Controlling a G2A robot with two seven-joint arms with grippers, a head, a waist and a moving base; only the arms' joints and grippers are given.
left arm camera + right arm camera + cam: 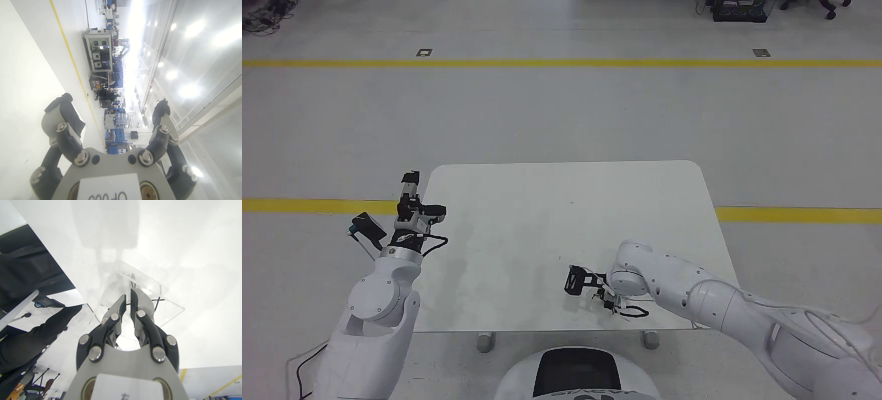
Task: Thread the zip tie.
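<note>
A thin black zip tie (133, 281) lies over a clear acrylic plate (170, 306) on the white table (562, 210). My right gripper (128, 303) is shut on a strand of the tie just above the plate; another strand crosses beside the fingers (139, 302). In the top view the right gripper (574, 282) sits low near the table's front edge, pointing almost straight down. My left gripper (113, 100) is open and holds nothing; it points away over the floor. Seen from above, the left gripper (417, 200) hangs at the table's left edge.
The table's near edge (56, 279) runs close beside the acrylic plate. A yellow floor line (562, 63) crosses behind the table. Bare tabletop stretches between the two arms.
</note>
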